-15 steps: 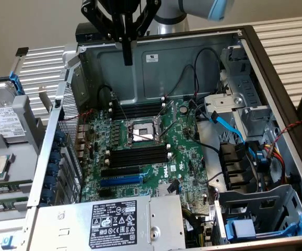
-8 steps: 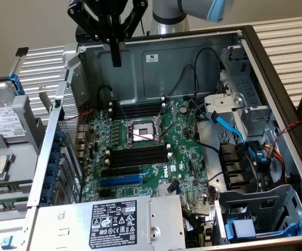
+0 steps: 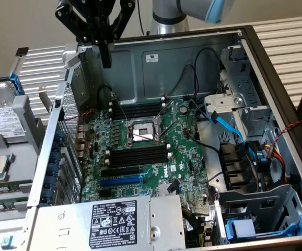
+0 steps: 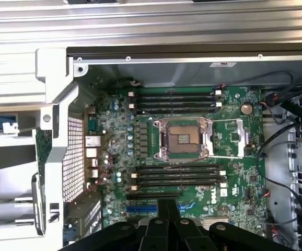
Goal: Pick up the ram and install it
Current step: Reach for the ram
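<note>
Gripper [image 3: 105, 63] is clenched, fingers pressed together with nothing between them. We see it hanging above the case [image 3: 182, 60], over the back corner on the exterior view's left, clear of the wall edge. What we take for the ram [image 3: 4, 187] lies outside the case past that left wall, well apart from the gripper. Black cables [image 3: 195, 78] droop near the memory slots [image 3: 138, 111].

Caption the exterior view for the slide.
Shut gripper hangs at the open computer case rim; motherboard and memory slots exposed.
</note>
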`<action>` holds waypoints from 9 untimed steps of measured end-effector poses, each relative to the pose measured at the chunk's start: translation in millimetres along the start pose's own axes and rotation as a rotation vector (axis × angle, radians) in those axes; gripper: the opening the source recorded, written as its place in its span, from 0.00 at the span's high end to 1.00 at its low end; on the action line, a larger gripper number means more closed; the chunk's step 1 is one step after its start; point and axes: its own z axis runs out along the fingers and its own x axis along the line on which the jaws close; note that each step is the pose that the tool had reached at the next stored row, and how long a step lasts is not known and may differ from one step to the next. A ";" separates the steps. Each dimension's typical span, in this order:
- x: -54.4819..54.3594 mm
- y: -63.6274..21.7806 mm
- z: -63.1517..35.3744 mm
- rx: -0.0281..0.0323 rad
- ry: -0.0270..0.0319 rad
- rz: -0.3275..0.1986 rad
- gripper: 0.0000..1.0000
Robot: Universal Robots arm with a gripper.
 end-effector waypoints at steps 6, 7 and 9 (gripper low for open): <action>24.8 -1.8 -0.9 -0.0041 -0.0124 -0.001 0.89; 28.9 -2.1 -1.0 -0.0047 -0.0143 -0.001 0.89; 37.6 -2.7 -1.3 -0.0061 -0.0182 -0.001 0.89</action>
